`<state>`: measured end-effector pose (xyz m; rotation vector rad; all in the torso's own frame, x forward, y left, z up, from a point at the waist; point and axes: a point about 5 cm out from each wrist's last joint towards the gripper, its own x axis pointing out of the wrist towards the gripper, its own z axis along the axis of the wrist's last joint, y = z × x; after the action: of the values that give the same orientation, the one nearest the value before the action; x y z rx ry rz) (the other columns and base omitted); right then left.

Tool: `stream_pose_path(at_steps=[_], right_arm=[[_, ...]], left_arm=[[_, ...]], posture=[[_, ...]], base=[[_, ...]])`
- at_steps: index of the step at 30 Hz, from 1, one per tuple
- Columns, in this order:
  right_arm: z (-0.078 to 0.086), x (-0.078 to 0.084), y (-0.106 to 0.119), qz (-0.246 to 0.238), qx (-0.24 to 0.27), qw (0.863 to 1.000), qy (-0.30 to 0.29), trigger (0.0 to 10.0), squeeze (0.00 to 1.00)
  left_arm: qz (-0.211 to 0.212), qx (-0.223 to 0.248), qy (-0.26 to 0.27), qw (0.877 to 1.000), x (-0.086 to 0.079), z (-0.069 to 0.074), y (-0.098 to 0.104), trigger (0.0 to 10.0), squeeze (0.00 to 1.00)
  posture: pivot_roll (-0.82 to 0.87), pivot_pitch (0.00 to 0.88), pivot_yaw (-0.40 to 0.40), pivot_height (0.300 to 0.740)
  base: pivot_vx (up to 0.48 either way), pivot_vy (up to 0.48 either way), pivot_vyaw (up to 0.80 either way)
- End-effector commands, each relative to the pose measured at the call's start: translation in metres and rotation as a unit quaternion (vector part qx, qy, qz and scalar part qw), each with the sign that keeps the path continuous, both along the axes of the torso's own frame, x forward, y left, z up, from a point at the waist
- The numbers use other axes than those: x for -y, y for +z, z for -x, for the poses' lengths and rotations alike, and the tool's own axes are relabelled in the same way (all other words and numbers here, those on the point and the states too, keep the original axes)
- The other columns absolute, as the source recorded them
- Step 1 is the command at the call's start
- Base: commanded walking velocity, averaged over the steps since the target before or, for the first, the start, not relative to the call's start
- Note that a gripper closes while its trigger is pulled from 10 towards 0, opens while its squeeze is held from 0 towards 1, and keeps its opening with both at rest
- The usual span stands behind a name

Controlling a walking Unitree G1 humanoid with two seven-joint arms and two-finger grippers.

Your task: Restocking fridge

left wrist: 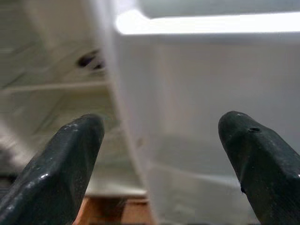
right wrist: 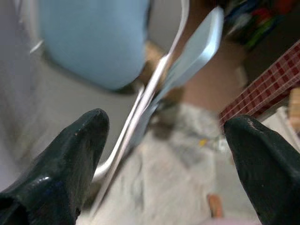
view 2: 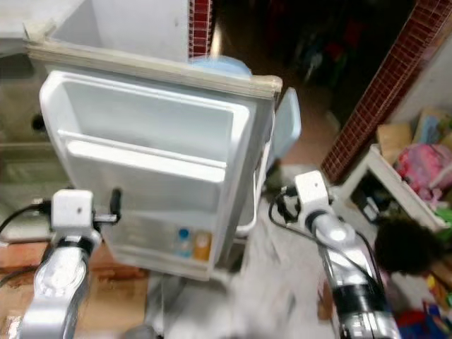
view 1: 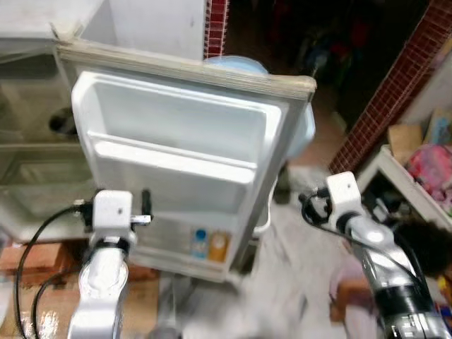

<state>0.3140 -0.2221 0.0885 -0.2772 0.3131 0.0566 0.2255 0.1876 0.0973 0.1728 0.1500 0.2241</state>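
A: What is nearest?
B: Lower left of the frame, the left gripper (left wrist: pixel 159 154), fingers wide apart and empty, near the open fridge door (view 1: pixel 176 152). Lower right, the right gripper (right wrist: pixel 164 159), also spread and empty.
A: Which step?
B: Likely approaching; nothing is carried. Two bottles (view 1: pixel 209 244) sit in the door's bottom shelf, labels unreadable.

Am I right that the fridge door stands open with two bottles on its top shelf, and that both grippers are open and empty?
Not quite: the two bottles sit on the bottom shelf of the open fridge door, as the left eye view shows; its top shelf looks bare. The rest holds: the left gripper and right gripper are open and empty.
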Motion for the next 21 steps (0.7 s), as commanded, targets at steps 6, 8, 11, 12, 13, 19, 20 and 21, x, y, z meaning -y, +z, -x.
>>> stream_pose_path(at_steps=[6, 8, 11, 12, 13, 19, 20, 21], right_arm=[[-0.029, -0.007, 0.03, -0.057, 0.092, 0.993, -0.047, 10.0, 0.0], [-0.032, -0.011, 0.037, -0.069, 0.113, 0.99, -0.048, 10.0, 0.0], [-0.035, -0.017, 0.044, -0.089, 0.136, 0.986, -0.039, 10.0, 0.0], [-0.036, -0.018, 0.045, -0.095, 0.141, 0.985, -0.038, 10.0, 0.0], [-0.037, -0.024, 0.048, -0.106, 0.149, 0.983, -0.025, 10.0, 0.0], [-0.038, -0.035, 0.051, -0.117, 0.157, 0.981, 0.008, 10.0, 0.0], [-0.037, -0.035, 0.05, -0.119, 0.157, 0.98, 0.012, 10.0, 0.0], [-0.037, -0.035, 0.05, -0.12, 0.157, 0.98, 0.014, 10.0, 0.0]], left_arm=[[0.04, -0.082, 0.077, 0.993, -0.024, 0.015, -0.021, 10.0, 0.0], [0.033, -0.127, 0.067, 0.989, -0.031, 0.025, -0.032, 10.0, 0.0], [0.045, -0.176, 0.06, 0.982, -0.033, 0.039, -0.046, 10.0, 0.0], [0.049, -0.185, 0.061, 0.98, -0.033, 0.041, -0.049, 10.0, 0.0], [0.051, -0.199, 0.061, 0.977, -0.033, 0.045, -0.051, 10.0, 0.0], [0.074, -0.232, 0.059, 0.968, -0.033, 0.048, -0.059, 10.0, 0.0], [0.089, -0.238, 0.059, 0.965, -0.034, 0.05, -0.061, 10.0, 0.0], [0.1, -0.241, 0.058, 0.964, -0.034, 0.05, -0.062, 10.0, 0.0]], posture=[[0.12, 0.0, -0.068, 0.74], [0.12, 0.0, -0.071, 0.74], [0.13, 0.0, -0.072, 0.74], [0.13, 0.0, -0.072, 0.74], [0.13, 0.0, -0.07, 0.74], [0.12, 0.0, -0.068, 0.74], [0.11, 0.0, -0.067, 0.74], [0.11, 0.0, -0.067, 0.74]], base=[[0.0, 0.0, 0.0], [0.0, 0.0, 0.0], [0.0, 0.0, 0.21], [0.0, 0.0, 0.64], [0.0, 0.0, 0.75], [0.0, 0.0, 0.75], [0.0, 0.0, 0.74], [0.0, 0.0, 0.74]])
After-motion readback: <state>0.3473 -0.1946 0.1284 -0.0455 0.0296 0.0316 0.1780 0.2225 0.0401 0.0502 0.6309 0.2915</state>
